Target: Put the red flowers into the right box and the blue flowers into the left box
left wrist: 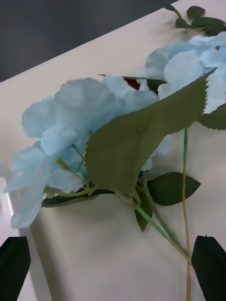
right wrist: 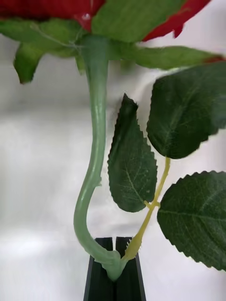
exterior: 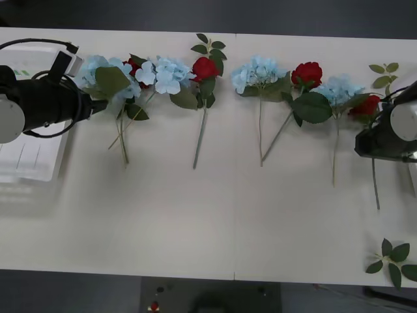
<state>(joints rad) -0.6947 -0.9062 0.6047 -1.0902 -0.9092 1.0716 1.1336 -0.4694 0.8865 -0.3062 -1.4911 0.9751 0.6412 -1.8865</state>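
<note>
Wide translucent white slotted bin [exterior: 29, 160] at table's left edge, partly under left arm. Left gripper [left wrist: 110, 263], black fingers spread, beside leftmost pale-blue hydrangea head [exterior: 98, 72]; a broad green leaf [left wrist: 141, 136] covers part of it. Mixed flower row across the white table [exterior: 195, 222]. Right gripper [right wrist: 114, 268], fingers pinching the far-right deep-red rose's [exterior: 366, 106] stem

My table [exterior: 195, 222] was pale, with a seam down its middle. Blue flowers [exterior: 171, 74] and red flowers [exterior: 307, 74] lay along its far side in a row, stems toward me. The left box [exterior: 29, 160] sat at its left edge. A leaf sprig [exterior: 393, 259] lay at the near right corner.
</note>
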